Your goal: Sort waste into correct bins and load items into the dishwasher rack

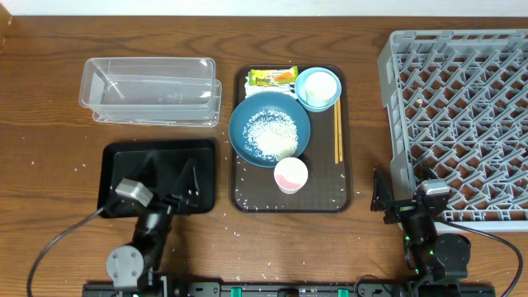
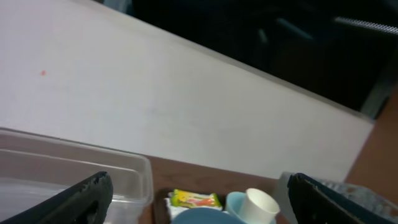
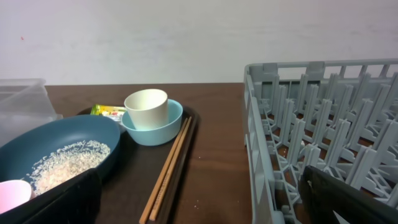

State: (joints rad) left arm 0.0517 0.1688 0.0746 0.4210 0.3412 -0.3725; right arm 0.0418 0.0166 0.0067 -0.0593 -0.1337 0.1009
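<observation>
White rice grains (image 1: 272, 137) in dark-blue bowl (image 1: 242, 120)

Left end effector (image 2: 199, 185) and right end effector (image 3: 200, 182) both spread wide.

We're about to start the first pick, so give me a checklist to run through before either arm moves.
1. Left claw open and empty: ok.
2. Right claw open and empty: ok.
3. Dishwasher rack free of dishes: ok.
4. Dark-blue bowl emptied for racking: not ok, rice lies in it.
5. Light-blue bowl on its own: not ok, a white cup stands in it.
6. Chopsticks unobstructed on the brown tray: ok.
</observation>
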